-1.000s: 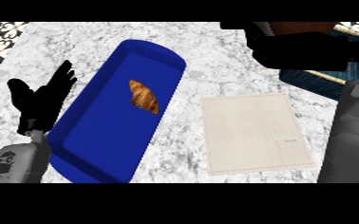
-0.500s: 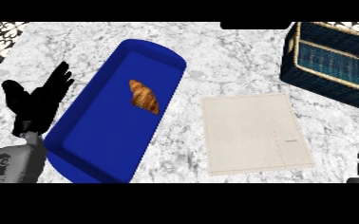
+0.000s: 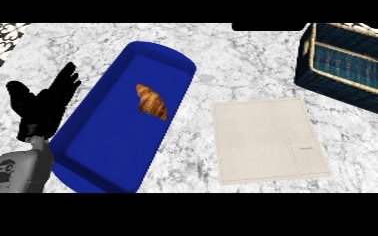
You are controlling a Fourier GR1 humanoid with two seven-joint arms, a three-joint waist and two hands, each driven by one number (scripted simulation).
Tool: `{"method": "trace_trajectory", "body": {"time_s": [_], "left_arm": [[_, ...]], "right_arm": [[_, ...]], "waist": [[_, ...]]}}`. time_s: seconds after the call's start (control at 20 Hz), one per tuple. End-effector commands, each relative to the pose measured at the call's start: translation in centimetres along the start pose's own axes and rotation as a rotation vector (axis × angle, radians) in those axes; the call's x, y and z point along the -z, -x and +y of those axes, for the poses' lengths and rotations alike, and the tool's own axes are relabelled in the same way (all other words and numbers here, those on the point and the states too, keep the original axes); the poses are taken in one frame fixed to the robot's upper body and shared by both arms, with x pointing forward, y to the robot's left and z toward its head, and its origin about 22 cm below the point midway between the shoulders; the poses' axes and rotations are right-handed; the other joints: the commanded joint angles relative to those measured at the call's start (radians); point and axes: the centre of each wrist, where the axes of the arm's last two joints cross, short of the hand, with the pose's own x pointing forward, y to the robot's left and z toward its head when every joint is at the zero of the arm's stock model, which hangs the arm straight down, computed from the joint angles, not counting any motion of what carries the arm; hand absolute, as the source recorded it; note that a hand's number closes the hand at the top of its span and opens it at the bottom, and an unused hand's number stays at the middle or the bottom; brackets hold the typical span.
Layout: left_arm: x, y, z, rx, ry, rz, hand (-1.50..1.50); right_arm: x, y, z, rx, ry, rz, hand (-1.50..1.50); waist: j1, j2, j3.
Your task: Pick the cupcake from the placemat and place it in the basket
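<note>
White-and-grey marbled stone made up the counter [image 3: 221, 55], seen from steeply above. At the far left stood the left hand [image 3: 44, 102], black, fingers straight and spread, pointing up and away, holding nothing and touching nothing that I could make out; its grey forearm [image 3: 22, 170] came in from the lower edge. Just beside that hand, to its right, lay a long blue tray [image 3: 103, 150], its long axis running from near the forearm up and to the right, away from the hand. On the tray, right of the fingers and a little apart from them, rested a brown croissant [image 3: 151, 101], its long axis slanting from upper left to lower right in the view, tips pointing away and back toward the near edge.

Farther right, well apart from the hand, lay the pale beige placemat [image 3: 269, 140], flat, its longer sides running away from the near edge; no cupcake showed on it or anywhere else. Farthest from the hand, at the upper right, sat the dark blue woven basket [image 3: 343, 62] with a tan rim, partly cut by the edge; I could not tell what lay inside. The right hand did not show.
</note>
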Motion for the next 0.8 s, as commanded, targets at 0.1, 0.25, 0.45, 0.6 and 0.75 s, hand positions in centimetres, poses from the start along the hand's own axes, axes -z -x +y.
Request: {"method": "trace_trajectory", "body": {"time_s": [0.1, 0.25, 0.45, 0.6, 0.75], "left_arm": [[-2.0, 0.1, -1.1, 0.01, 0.017, -0.003, 0.0], [-0.4, 1.0, -1.1, 0.012, -0.007, -0.005, 0.0], [0.8, -0.2, 0.1, -0.003, 0.001, -0.001, 0.0], [0.0, 1.0, 0.0, 0.004, 0.002, -0.004, 0.0], [0.4, -0.9, 0.3, -0.007, 0.009, 0.0, 0.0]], "right_arm": [[1.1, 5.1, 3.4, 0.023, -0.003, 0.032, 1.5], [1.3, 5.1, 2.3, 0.011, 0.212, 0.137, 1.5], [3.2, 8.0, 2.7, 0.048, 0.116, 0.156, -1.5], [5.2, 9.7, 1.8, 0.038, 0.103, 0.135, -1.5], [5.3, 7.8, 4.1, 0.085, 0.087, 0.088, -1.5]], "waist": [[0.009, 0.0, 0.0], [0.003, 0.005, -0.001], [0.001, 0.002, 0.0], [0.008, 0.003, 0.0], [0.01, 0.002, 0.0]]}}
